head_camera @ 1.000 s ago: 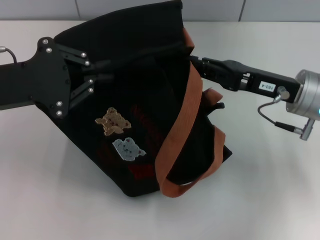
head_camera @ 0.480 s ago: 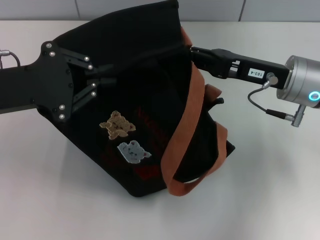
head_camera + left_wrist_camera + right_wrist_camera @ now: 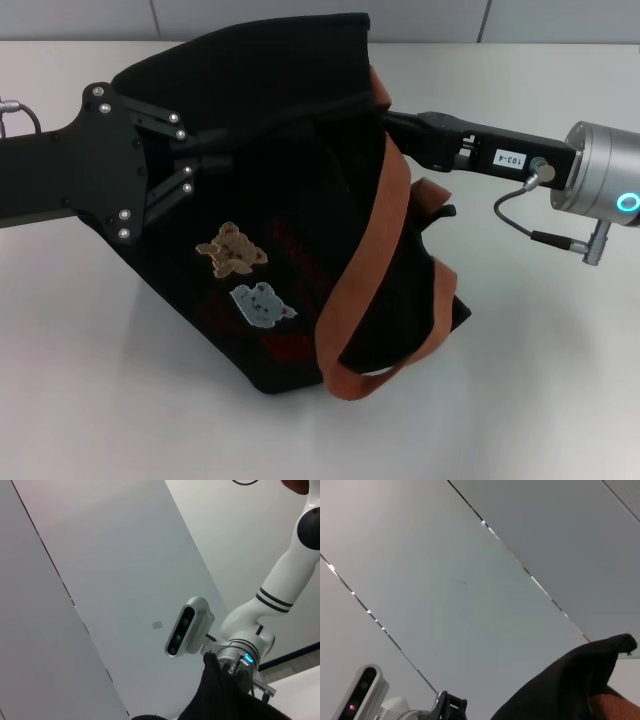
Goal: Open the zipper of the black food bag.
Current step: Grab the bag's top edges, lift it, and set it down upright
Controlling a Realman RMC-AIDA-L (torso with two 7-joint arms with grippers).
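Note:
The black food bag (image 3: 300, 230) lies tilted on the white table, its bear patches facing up and one orange-brown strap (image 3: 375, 250) looping over its right side. The zipper (image 3: 290, 112) runs as a dark seam along the upper rim. Its metal pull is hidden. My left gripper (image 3: 205, 160) is shut on the bag's fabric at the left end of that seam. At the seam's right end, beside the strap, my right gripper (image 3: 390, 120) has its fingers pinched together. Black fabric (image 3: 225, 700) edges the left wrist view. In the right wrist view, the bag (image 3: 570, 690) and strap (image 3: 615, 707) show.
The white table (image 3: 540, 380) spreads around the bag, with a wall line at the back. The right arm's cable (image 3: 530, 235) hangs beside its wrist. Both wrist views look up at wall panels and the other arm's wrist camera.
The right gripper lifted the bag's upper right corner, then lowered it again, ending slightly farther right. The bag sagged and its bear patches slid down a little. The left gripper kept its hold.

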